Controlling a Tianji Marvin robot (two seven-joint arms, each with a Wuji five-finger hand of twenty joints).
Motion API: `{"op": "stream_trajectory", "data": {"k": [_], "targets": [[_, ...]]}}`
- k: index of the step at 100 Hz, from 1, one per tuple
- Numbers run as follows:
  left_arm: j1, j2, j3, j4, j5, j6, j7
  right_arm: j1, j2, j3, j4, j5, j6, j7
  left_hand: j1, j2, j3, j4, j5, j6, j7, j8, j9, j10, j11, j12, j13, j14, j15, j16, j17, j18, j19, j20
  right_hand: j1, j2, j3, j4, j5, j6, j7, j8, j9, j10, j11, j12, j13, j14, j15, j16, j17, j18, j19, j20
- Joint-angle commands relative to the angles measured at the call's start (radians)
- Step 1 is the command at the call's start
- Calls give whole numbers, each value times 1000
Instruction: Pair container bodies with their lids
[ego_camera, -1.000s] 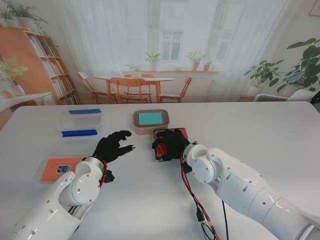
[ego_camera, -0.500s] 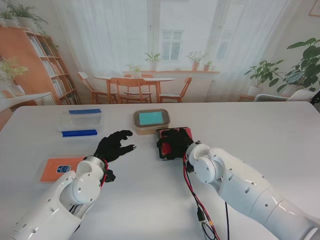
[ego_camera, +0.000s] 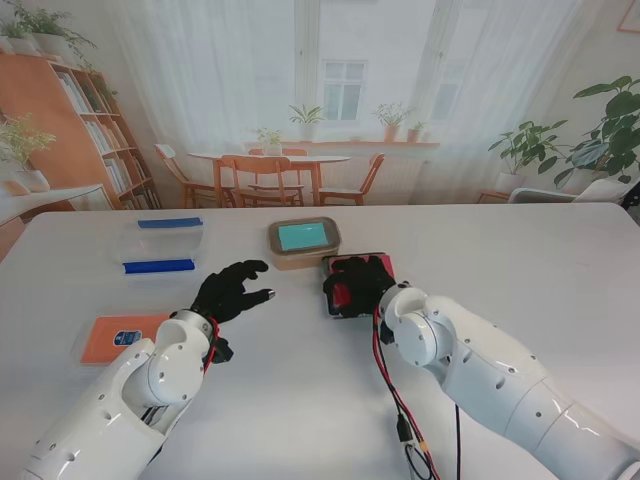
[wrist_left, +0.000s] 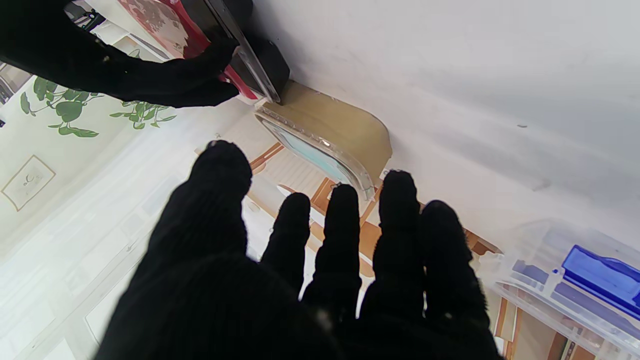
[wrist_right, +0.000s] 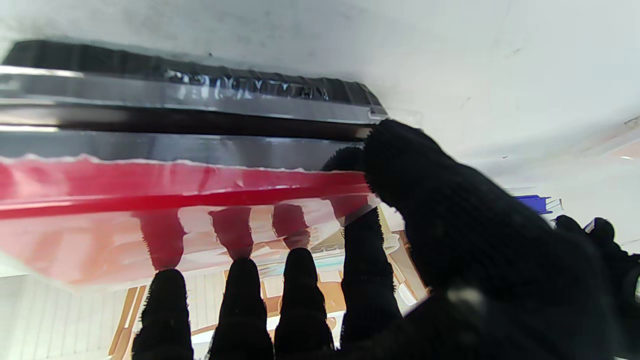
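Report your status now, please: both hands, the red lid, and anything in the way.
Right hand shut on red lid, at black container. Left hand open, holding nothing. Tan container close beside, on the left.

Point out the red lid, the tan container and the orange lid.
red lid (ego_camera: 343, 294): stand view, red patch showing between the right robot hand's fingers.
tan container (ego_camera: 303, 237): stand view, teal top panel.
orange lid (ego_camera: 118, 337): stand view, its flat orange face.

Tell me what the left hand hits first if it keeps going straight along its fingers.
Probably the tan box with the teal lid: the left hand points toward it over bare table, though depth is hard to judge.
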Motion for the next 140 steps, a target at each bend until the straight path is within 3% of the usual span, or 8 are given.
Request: {"op": "stream_trajectory", "data": {"k": [1,61,86,90,92,94,130,140], "targets": [[-3,-4,4,5,-3,-2,-3,-16,15,3,17,-6,8,26,-8,20,-34,17,8,-28,-15,1,-12,3,-21,-4,-28,4,-19,-8,-17,-6,8,-6,6,-31,22,-24,34,32,11,21,-6,15,18,26,-1,26,53,14,-12,11,25,25],[-22,-5,20,18,-6,1,-4,-50,34,59,13,-55,-13,35,-10,20,-36,16,6,-29,-16,1,-12,3,-21,-4,-29,5,-19,-8,-16,-6,8,-5,5,-31,23,-25,18,24,10,24,-5,16,19,29,1,27,62,12,-13,12,48,74],[-25,-6,21,21,-4,-2,1,-40,33,67,40,-61,-42,19,-10,19,-36,16,6,-29,-16,1,-11,3,-21,-4,-28,5,-19,-7,-16,-6,8,-5,3,-29,26,-25,-16,10,16,28,-4,18,26,31,9,30,94,17,17,21,129,110],[-25,-6,21,22,-3,-3,3,-37,32,67,47,-60,-46,14,-10,21,-36,16,6,-29,-16,1,-11,4,-21,-4,-28,5,-19,-8,-16,-6,8,-5,1,-28,26,-25,-24,5,16,27,-5,18,26,30,8,31,98,16,18,23,138,107],[-26,-6,20,22,-2,-4,3,-34,31,67,51,-59,-49,10,-10,19,-37,16,6,-30,-16,1,-11,3,-21,-4,-28,5,-19,-8,-16,-6,8,-5,0,-28,28,-27,-31,3,24,23,-4,18,30,26,7,30,113,1,6,25,193,41],[-26,-6,20,22,-2,-4,4,-32,31,67,55,-58,-53,6,-9,19,-36,16,7,-29,-16,1,-12,3,-22,-4,-28,5,-19,-8,-16,-6,8,-5,0,-28,29,-27,-34,1,25,21,-4,19,31,26,7,30,118,-2,5,26,208,24],[-25,-7,15,23,5,-10,15,27,20,52,139,-49,-118,-41,-9,19,-37,16,7,-29,-17,1,-11,3,-21,-4,-27,5,-19,-8,-16,-6,8,-5,-2,-26,33,-26,-71,-18,42,20,-1,20,53,27,12,32,174,9,24,37,298,-8],[-23,-8,13,22,6,-11,19,50,17,40,169,-43,-135,-49,-9,19,-36,16,7,-30,-16,1,-10,3,-21,-4,-28,5,-20,-8,-16,-6,8,-5,-4,-26,37,-27,-76,-20,49,15,-1,20,64,22,11,33,196,5,24,40,346,-44]]}}
